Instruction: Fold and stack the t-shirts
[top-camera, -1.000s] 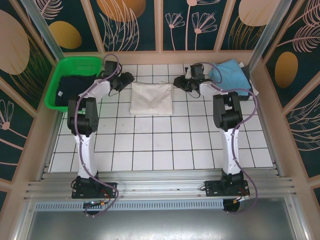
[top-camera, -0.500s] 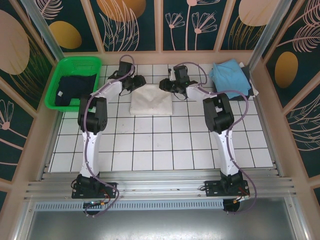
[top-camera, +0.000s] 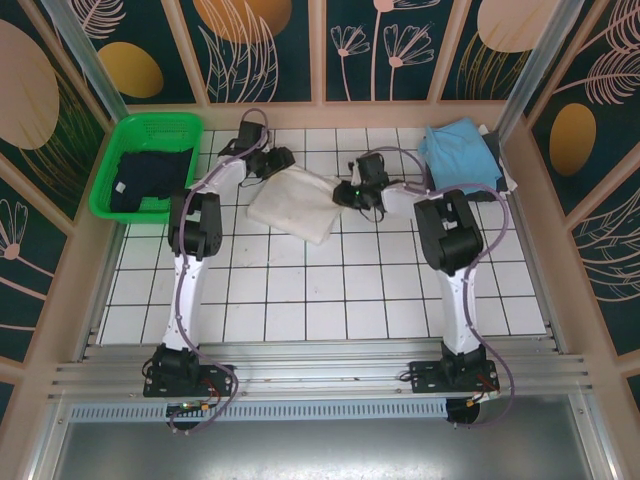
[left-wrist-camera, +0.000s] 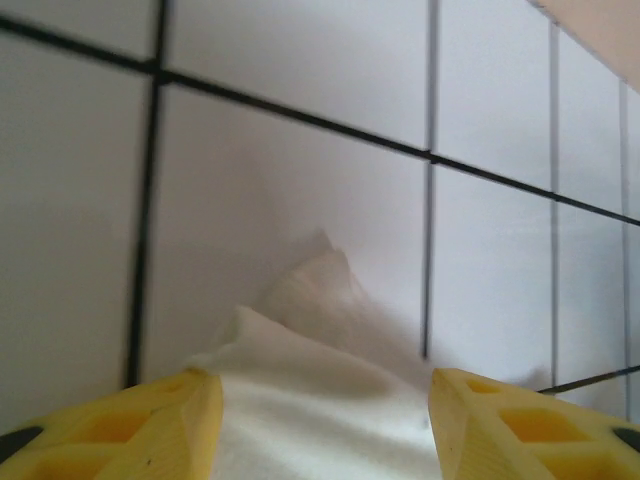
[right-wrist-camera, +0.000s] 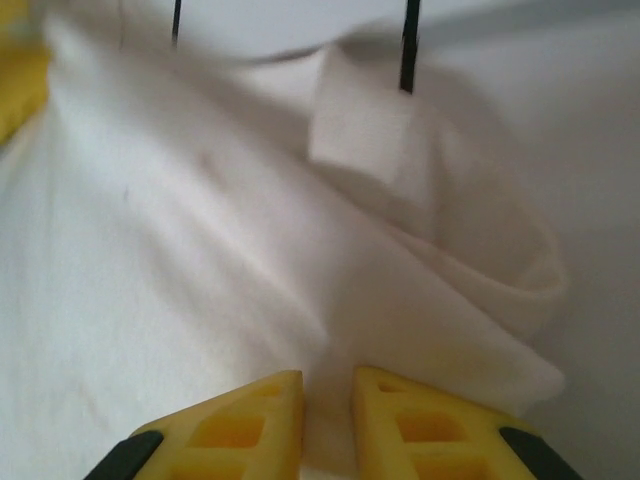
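Note:
A folded cream-white t-shirt (top-camera: 293, 205) lies askew on the tiled table (top-camera: 300, 290). My right gripper (top-camera: 347, 193) is at its right corner. In the right wrist view that gripper (right-wrist-camera: 328, 390) is shut on a fold of the cream-white t-shirt (right-wrist-camera: 200, 250). My left gripper (top-camera: 280, 162) is at the shirt's far left corner. Its yellow fingers (left-wrist-camera: 190, 420) stand wide apart, so my left gripper (left-wrist-camera: 325, 400) is open with the bunched corner of the shirt (left-wrist-camera: 300, 330) lying between them. A light blue t-shirt (top-camera: 458, 152) lies at the back right.
A green mesh basket (top-camera: 128, 140) at the back left holds a dark t-shirt (top-camera: 145, 180). Wooden walls close in the table at the back and on both sides. The near tiles in front of the arms are bare.
The cream-white t-shirt has turned and its right side has slid nearer. My right gripper moved nearer with it and narrowed onto the cloth. My left gripper stays at the far left corner.

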